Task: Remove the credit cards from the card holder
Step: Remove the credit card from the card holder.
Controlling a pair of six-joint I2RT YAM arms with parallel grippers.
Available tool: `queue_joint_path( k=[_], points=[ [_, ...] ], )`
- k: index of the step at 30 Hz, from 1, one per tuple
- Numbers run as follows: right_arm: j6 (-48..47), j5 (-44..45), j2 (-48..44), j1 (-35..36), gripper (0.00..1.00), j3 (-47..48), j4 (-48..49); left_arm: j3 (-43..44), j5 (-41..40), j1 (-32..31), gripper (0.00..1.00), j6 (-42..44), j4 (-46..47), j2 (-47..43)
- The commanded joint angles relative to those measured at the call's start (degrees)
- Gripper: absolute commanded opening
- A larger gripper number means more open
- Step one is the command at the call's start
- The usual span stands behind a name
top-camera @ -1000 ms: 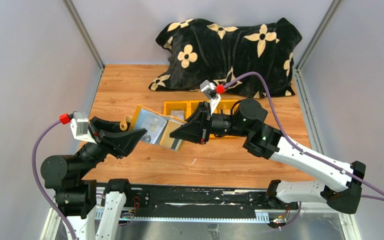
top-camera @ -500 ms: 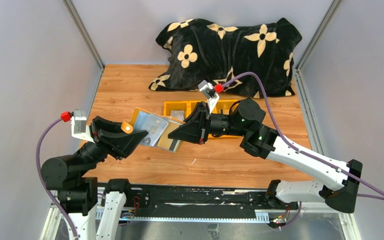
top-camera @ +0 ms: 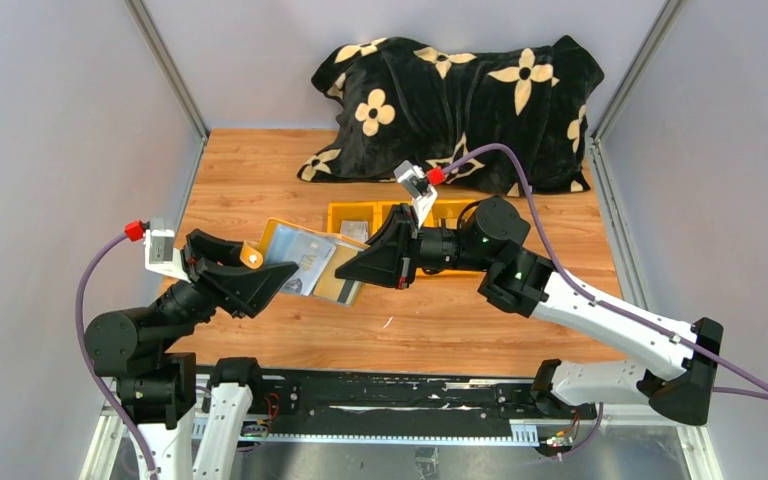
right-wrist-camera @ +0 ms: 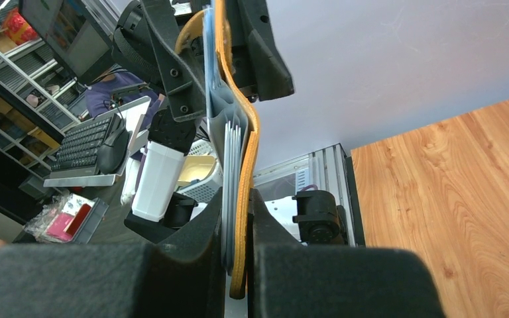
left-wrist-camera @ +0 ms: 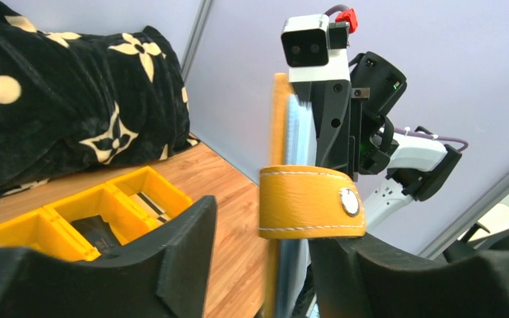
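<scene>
Above the near half of the worktop [top-camera: 460,320], you have the card holder [right-wrist-camera: 246,146] hanging open in the air. The right end effector [top-camera: 348,268] is pressed together on one yellow leaf and its grey sleeves. The left end effector [top-camera: 272,272] is spread around the other end, with the snap tab [left-wrist-camera: 308,202] lying against one finger.

That leaves only one pinch carrying the holder, so I judge it could swing or slip. A left close might catch the tab rather than a card, and the right pinch may trap the credit cards [top-camera: 312,265], which sit in their sleeves.

Beyond it, the yellow bin [left-wrist-camera: 73,215] holds a dark item in one compartment and something flat in the next, though what they are is unclear. Farthest back is the black flowered blanket [top-camera: 450,100].
</scene>
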Motion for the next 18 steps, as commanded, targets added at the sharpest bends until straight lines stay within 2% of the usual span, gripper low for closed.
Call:
queue_joint_path(
  k=[1,5,8,11,14,15,18],
  points=[
    [1.08,-2.14,-0.04,0.29,0.00,0.25,3.71,-0.58,0.72,0.13,0.51,-1.09,1.40,0.71],
    [0.88,-2.09,-0.03,0.29,0.00,-0.22,3.68,-0.51,1.74,0.14,0.31,-1.81,2.23,0.82],
    [0.44,-1.77,-0.17,0.22,0.00,-0.53,3.59,-0.47,2.13,0.14,0.20,-2.24,2.45,1.10],
    [0.37,-1.53,-0.21,-0.22,0.00,-0.93,3.58,-0.26,2.38,0.12,0.13,-2.44,2.59,1.22],
    [1.53,-1.70,-0.13,-0.96,0.03,-1.36,4.57,-0.10,2.56,0.18,0.10,-2.80,2.75,1.30],
    [1.72,-1.78,-0.12,-1.09,0.08,-1.60,5.26,-0.13,2.63,0.16,0.10,-2.95,2.84,1.31],
    [1.69,-0.81,-0.48,-1.65,0.30,-2.21,5.66,-0.06,2.90,0.18,0.07,-2.85,2.79,1.38]
  ],
)
